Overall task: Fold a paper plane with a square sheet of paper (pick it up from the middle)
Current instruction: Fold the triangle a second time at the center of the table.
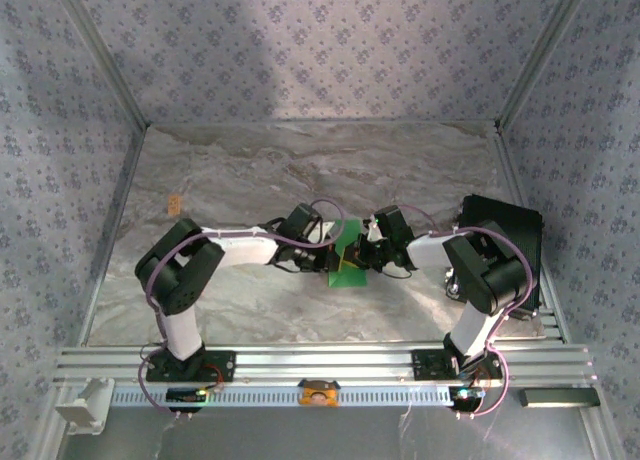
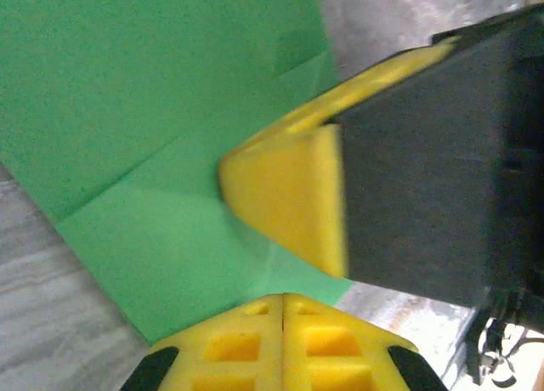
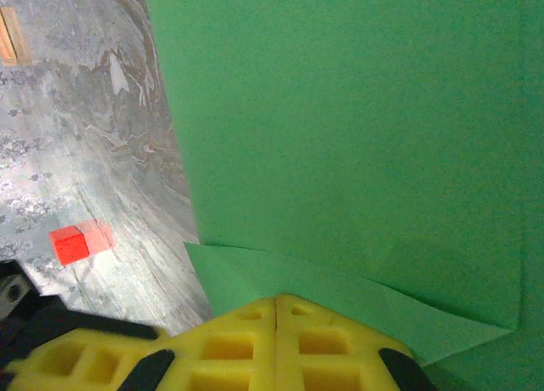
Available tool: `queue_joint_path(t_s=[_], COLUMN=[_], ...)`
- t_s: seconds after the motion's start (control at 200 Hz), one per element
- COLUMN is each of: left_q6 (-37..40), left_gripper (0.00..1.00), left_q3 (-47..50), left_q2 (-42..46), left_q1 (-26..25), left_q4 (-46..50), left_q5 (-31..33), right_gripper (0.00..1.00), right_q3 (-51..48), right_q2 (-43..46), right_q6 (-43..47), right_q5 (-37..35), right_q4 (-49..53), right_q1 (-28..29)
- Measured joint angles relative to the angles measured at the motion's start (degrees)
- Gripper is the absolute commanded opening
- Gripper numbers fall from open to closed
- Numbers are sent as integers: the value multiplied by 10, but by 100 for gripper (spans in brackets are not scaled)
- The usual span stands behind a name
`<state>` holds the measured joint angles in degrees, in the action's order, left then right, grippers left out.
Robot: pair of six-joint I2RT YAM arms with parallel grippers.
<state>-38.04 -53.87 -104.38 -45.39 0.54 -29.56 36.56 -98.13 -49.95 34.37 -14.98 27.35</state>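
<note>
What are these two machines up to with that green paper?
This robot is working a square sheet of green paper at the middle of the table. Both the left gripper and the right gripper are shut, tips at the sheet. It shows creases and a folded flap, but no plane shape yet. A small red block lies aside.

Both arms bent inward; left gripper [image 1: 337, 248], right gripper [image 1: 363, 255] close together at green paper sheet [image 1: 350, 277], mid-table
</note>
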Motion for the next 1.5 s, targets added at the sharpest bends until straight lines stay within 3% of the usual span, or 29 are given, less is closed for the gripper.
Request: queue_joint_path(t_s=[0.48, 0.884, 1.499], left_q6=[0, 0, 0], left_gripper=[0, 0, 0], left_q3=[15, 18, 19], left_q2=[-14, -10, -10], left_q1=[0, -1, -1], left_q4=[-19, -15, -17], left_q5=[4, 10, 11], right_gripper=[7, 5, 7], right_q3=[3, 10, 27], right_q2=[64, 19, 20], right_q6=[29, 33, 46], right_q5=[-20, -15, -34], right_q4=[69, 66, 95], right_q1=[12, 26, -93])
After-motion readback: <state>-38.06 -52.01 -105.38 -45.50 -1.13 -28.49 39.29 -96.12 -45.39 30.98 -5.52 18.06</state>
